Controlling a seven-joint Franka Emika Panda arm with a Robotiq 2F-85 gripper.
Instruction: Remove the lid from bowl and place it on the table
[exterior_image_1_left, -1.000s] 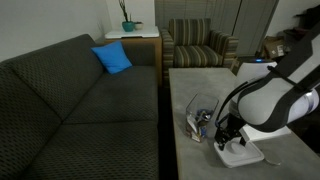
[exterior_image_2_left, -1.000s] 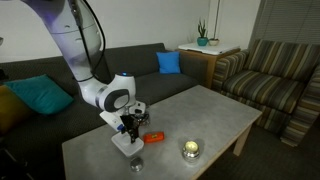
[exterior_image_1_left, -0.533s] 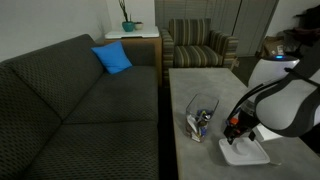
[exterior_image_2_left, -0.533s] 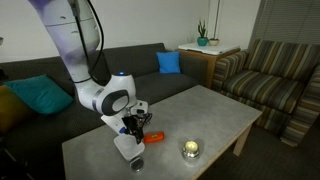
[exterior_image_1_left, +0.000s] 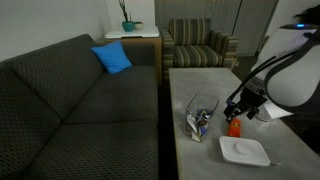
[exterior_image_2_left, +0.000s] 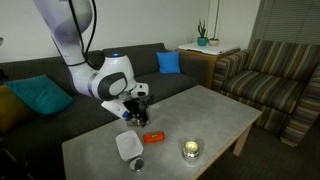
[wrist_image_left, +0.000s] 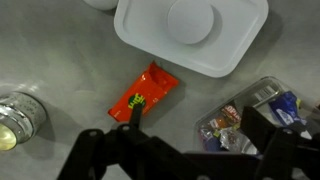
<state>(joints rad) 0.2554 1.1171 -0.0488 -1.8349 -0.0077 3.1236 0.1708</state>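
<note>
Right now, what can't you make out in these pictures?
Bowl contents: wrist view, blurred, partly behind a dark gripper finger.
Orange packet print: wrist view, too small to read.
Round glass: wrist view, cut by the left edge.
Small round tin: exterior view, too small for detail.

The flat square lid (wrist_image_left: 190, 35) is plain white; the stone-look table top (wrist_image_left: 60, 50) is mottled light grey. The flat oblong packet (wrist_image_left: 147, 93) is orange-red (with a small green and yellow print). Blue and white show through the small clear bowl (wrist_image_left: 245, 125).
</note>
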